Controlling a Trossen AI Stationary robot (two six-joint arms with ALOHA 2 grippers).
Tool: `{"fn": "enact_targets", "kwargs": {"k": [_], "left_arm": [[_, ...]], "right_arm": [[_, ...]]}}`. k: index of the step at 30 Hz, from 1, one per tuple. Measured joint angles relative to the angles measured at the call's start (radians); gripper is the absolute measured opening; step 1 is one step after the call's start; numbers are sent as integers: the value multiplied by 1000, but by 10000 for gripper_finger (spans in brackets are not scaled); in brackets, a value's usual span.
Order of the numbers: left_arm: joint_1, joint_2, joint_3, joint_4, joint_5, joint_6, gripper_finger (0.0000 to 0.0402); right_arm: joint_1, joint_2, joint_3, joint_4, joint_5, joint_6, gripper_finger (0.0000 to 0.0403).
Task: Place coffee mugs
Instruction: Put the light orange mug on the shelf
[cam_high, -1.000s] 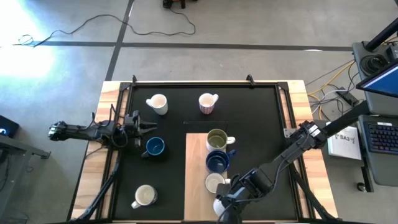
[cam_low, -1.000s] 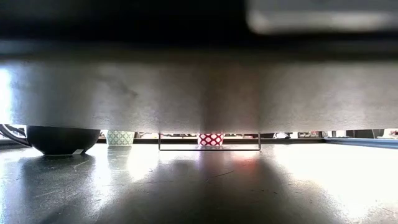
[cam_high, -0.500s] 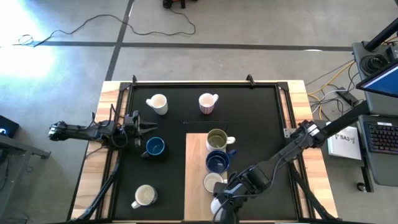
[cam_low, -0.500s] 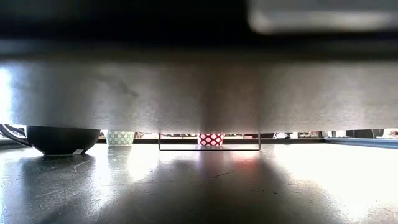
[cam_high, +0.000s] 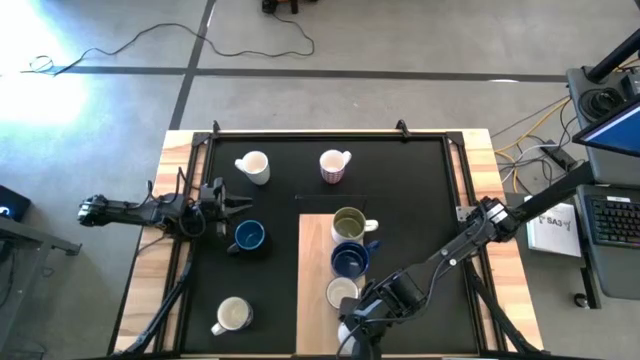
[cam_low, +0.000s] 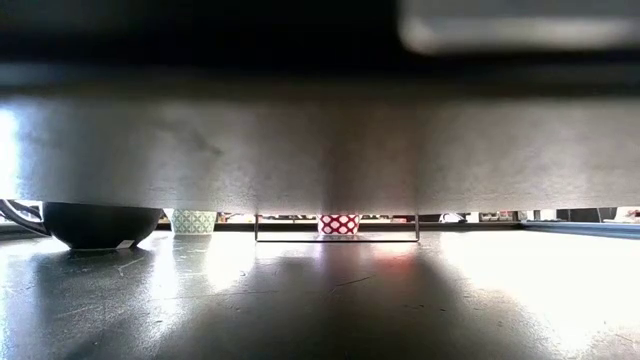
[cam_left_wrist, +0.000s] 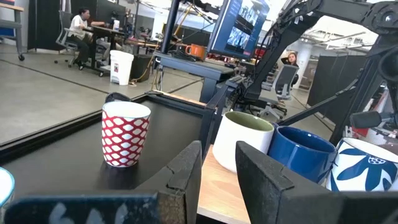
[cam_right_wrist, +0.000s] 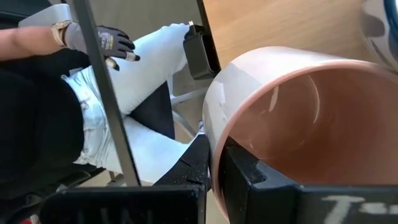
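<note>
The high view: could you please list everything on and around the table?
black mat: one, black, covers table
wooden board: one, light wood, near middle
white mugs: three; far left, near left, on board
patterned mug: one, red-and-white, far middle
blue mugs: two, dark blue; on mat, on board
olive-lined mug: one, board's far end
pink-lined mug: one, white outside, board's near end
person: one, gloved hand, beside table
left gripper: jaws open, by mat's blue mug
right gripper: jaws shut on pink-lined mug's rim
</note>
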Motion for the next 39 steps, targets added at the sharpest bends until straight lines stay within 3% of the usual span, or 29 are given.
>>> {"fn": "enact_targets", "kwargs": {"k": [34, 39], "left_arm": [[0, 0, 0, 0, 0, 0, 82], [0, 0, 0, 0, 0, 0, 82]], "right_arm": [[-2, 35, 2, 53, -15, -43, 13], [-1, 35, 1, 52, -20, -39, 35]]}}
